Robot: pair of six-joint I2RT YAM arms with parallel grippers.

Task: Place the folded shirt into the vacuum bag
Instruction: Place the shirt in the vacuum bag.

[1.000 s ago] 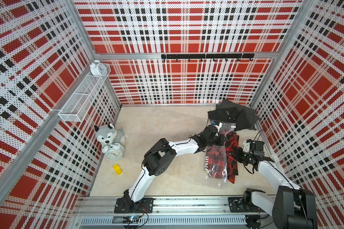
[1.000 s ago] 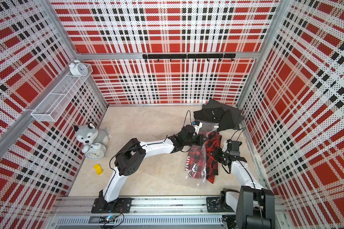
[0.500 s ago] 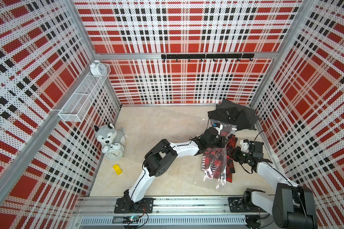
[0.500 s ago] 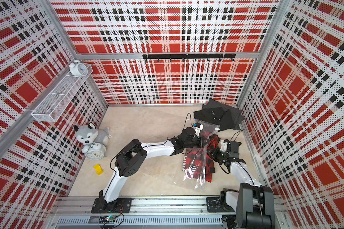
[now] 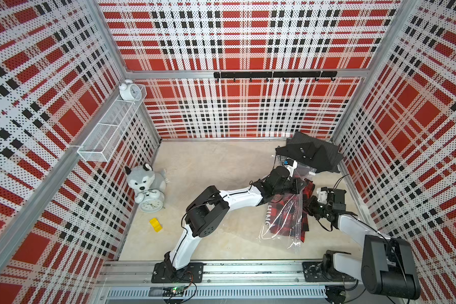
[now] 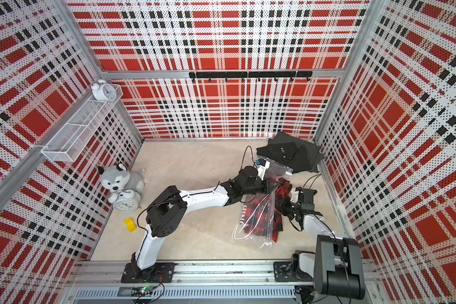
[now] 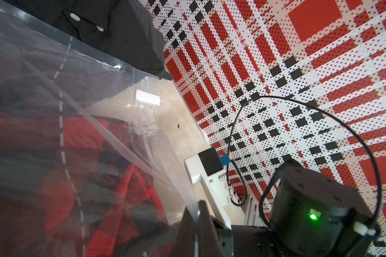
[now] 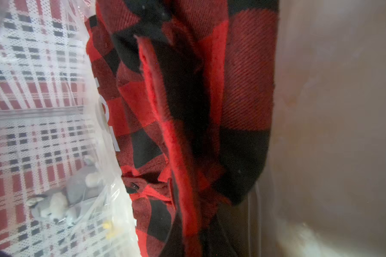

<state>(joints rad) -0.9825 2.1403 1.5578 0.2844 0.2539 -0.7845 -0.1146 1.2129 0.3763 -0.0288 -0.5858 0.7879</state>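
Vacuum bag (image 5: 287, 237) now nearer front rail (image 5: 248, 268) on beige table (image 5: 208, 163); left gripper (image 5: 299, 184) tight on it, right gripper (image 5: 309, 208) unclear.

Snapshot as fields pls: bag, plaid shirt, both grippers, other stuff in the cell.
vacuum bag: clear, crumpled, on the robot's right side
plaid shirt: mostly inside the bag, one edge outside
left gripper: shut on the bag's film
right gripper: at the shirt's outer edge; grip not visible
black garment: far right corner, beside the bag
other: husky plush, alarm clock, yellow block, all on the robot's left
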